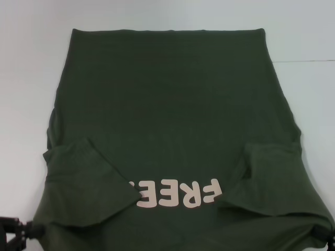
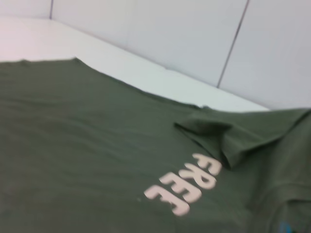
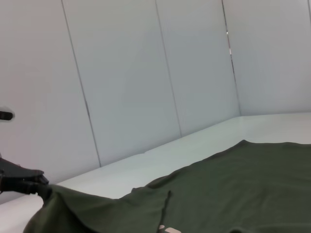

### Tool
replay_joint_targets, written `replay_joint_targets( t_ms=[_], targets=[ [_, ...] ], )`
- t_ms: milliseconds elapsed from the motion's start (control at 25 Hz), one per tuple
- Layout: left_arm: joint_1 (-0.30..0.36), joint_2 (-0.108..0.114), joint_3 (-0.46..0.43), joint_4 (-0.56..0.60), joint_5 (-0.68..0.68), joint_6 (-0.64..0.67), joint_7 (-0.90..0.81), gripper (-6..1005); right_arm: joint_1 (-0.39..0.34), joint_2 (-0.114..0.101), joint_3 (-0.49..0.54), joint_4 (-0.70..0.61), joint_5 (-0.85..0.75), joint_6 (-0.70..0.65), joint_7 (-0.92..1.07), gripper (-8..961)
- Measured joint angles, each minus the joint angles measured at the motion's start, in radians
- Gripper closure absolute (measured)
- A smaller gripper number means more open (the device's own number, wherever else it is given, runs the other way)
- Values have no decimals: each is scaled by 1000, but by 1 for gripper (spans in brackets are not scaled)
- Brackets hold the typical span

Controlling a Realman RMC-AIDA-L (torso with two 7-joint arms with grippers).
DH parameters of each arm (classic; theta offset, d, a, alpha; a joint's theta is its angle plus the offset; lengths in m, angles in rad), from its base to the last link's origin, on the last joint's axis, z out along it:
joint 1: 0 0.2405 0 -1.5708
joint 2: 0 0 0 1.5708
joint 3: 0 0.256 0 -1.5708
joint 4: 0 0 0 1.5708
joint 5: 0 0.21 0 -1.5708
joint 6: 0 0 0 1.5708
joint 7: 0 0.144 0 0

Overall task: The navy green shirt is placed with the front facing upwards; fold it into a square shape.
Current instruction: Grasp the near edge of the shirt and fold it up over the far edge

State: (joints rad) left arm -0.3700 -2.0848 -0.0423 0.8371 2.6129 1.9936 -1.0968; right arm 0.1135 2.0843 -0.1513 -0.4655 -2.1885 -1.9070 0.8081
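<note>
Left gripper [image 1: 18, 234]: positioned at 7 o'clock in the head view, at the near left corner of the navy green shirt [image 1: 172, 110]. Its dark body meets the fabric edge there; the fingers are nearly closed, gripping the cloth.

Right gripper [image 1: 330, 236]: positioned at 5 o'clock, at the near right corner of the shirt. Only a small dark part is visible at the cloth edge; the fingers are nearly closed, gripping the cloth.

The shirt lies spread on the white table [image 1: 31, 63], front side up, with the collar end nearest the robot and the straight hem toward 12 o'clock. Both short sleeves are folded inward over the body: the left sleeve [image 1: 86, 180] at 8 o'clock, the right sleeve [image 1: 269, 175] at 4 o'clock. The pale pink lettering [image 1: 175, 192] sits between them near 6 o'clock; the left sleeve tip overlaps its last character.

In the left wrist view, a small blue label [image 2: 285, 227] shows at the shirt's near edge.

A white panelled wall [image 3: 146, 73] stands beyond the table.
</note>
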Motion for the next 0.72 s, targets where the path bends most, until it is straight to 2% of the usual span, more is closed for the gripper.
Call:
replay_joint_targets(
  t_ms=[320,720],
  targets=[
    [-4,10,-85,-22,-65,-21,-1,973,14,-7,118,8,2,10,7,907],
    [15,11,-131,-59,-110,-38,25,973,44,-12,172,29,3,11,8,906]
  ],
)
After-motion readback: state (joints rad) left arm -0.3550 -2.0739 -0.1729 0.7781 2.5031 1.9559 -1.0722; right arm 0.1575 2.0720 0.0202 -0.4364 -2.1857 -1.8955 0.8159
